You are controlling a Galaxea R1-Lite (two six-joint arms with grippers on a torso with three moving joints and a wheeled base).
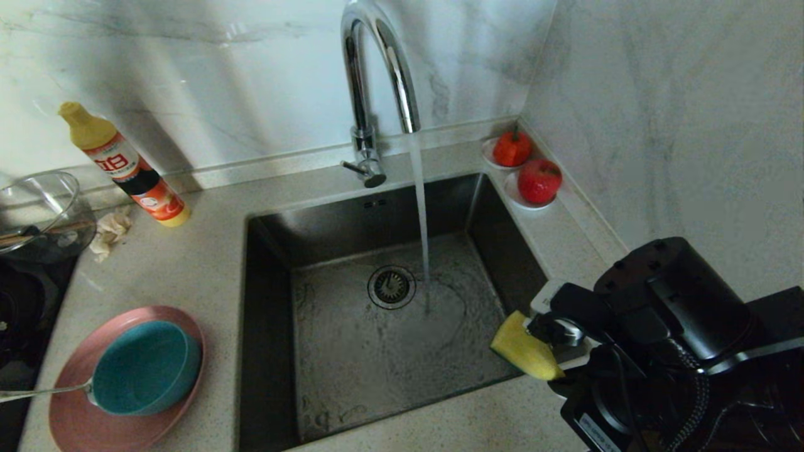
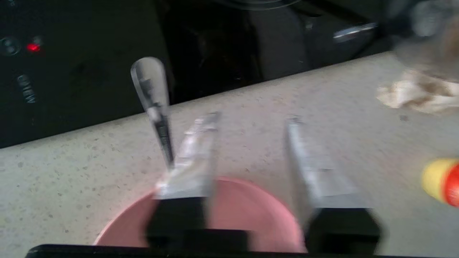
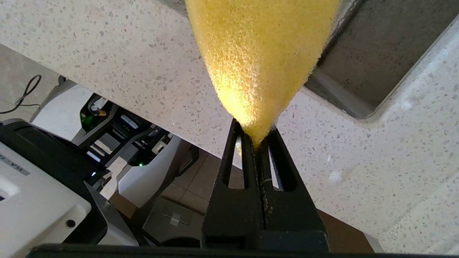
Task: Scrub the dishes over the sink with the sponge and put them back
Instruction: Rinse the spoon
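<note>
1. Nearest, at five o'clock in the head view, the right gripper pinches the yellow sponge with jaws nearly together, at the sink's right rim.
2. At eight o'clock, the teal bowl and spoon rest on the pink plate.
3. The left gripper, jaws apart and empty, hovers over that plate.
4. At twelve o'clock, the tap runs water.
</note>
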